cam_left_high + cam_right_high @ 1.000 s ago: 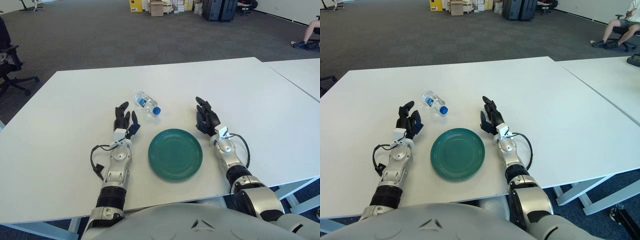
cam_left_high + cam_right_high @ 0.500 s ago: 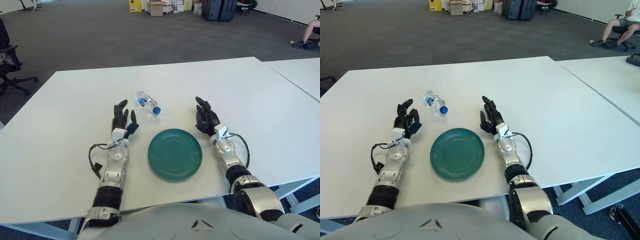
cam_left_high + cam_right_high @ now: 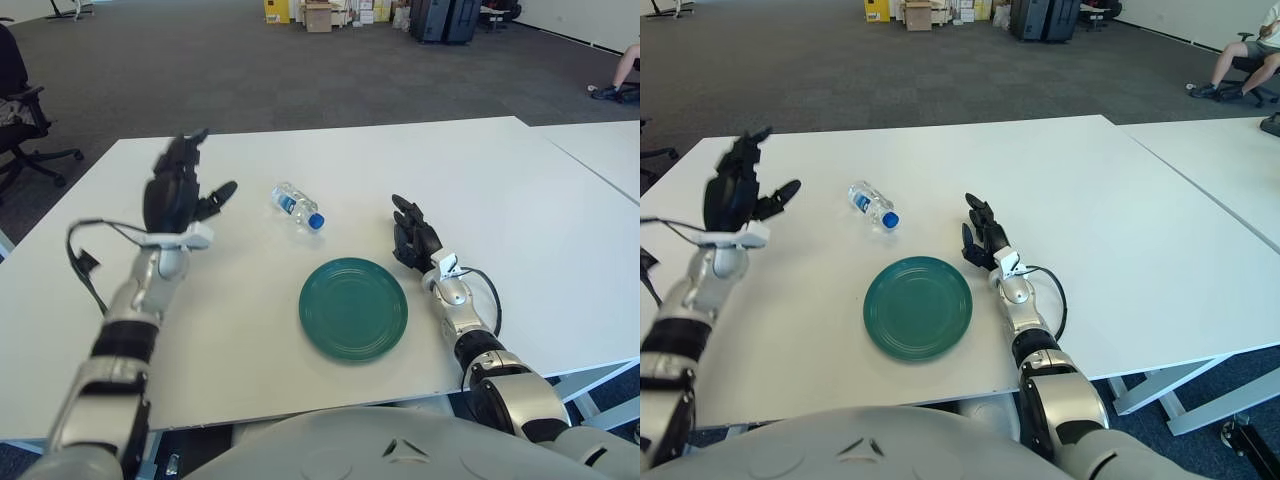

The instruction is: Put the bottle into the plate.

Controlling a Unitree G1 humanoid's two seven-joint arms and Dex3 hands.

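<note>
Left hand [image 3: 178, 190] up off the worktop [image 3: 520, 200], fingers spread, left of water bottle [image 3: 297, 205]. Right hand [image 3: 412, 232] open, beside green plate [image 3: 353, 309].

You had a smooth matt white table [image 3: 500, 190], a glossy teal plate [image 3: 353, 308], a clear plastic bottle [image 3: 297, 204] with a blue cap, hands of black plastic on silvery metal forearms, and rough grey carpet [image 3: 250, 70] beyond
</note>
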